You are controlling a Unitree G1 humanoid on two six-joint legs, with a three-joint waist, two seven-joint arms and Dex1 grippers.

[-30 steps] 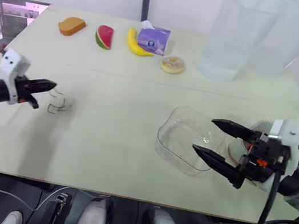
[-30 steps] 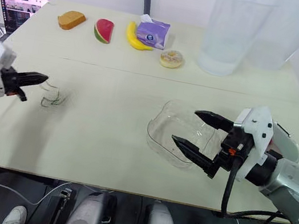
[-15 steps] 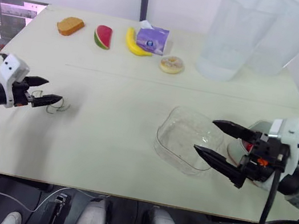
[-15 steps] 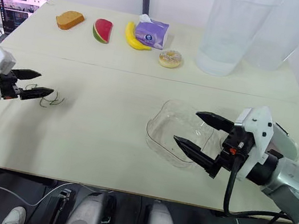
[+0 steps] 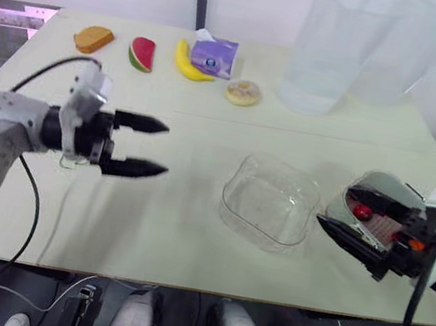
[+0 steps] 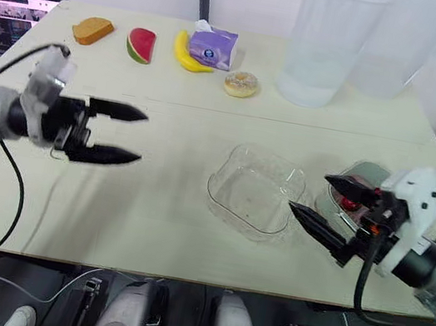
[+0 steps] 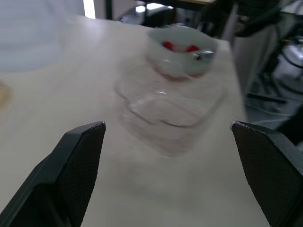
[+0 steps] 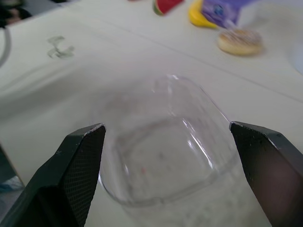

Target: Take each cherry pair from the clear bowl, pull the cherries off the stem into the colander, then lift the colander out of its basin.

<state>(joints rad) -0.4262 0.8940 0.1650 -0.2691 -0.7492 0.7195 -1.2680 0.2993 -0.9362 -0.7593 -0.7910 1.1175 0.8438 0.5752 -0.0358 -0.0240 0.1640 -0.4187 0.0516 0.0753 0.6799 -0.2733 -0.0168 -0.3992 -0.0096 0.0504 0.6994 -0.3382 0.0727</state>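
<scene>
Left gripper point(image 5: 165, 149) and right gripper point(image 6: 309, 193) flank the clear bowl point(image 5: 269, 201) on the table point(image 5: 190, 226), fingers spread, grasping nothing; the colander point(image 5: 391, 187) seemingly holds red cherries point(image 5: 361, 210).

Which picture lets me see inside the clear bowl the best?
The right wrist view: the clear bowl is close up, and you look right into it. The left wrist view shows it in front of the colander. The eye views show it from farther off, on the table.
</scene>
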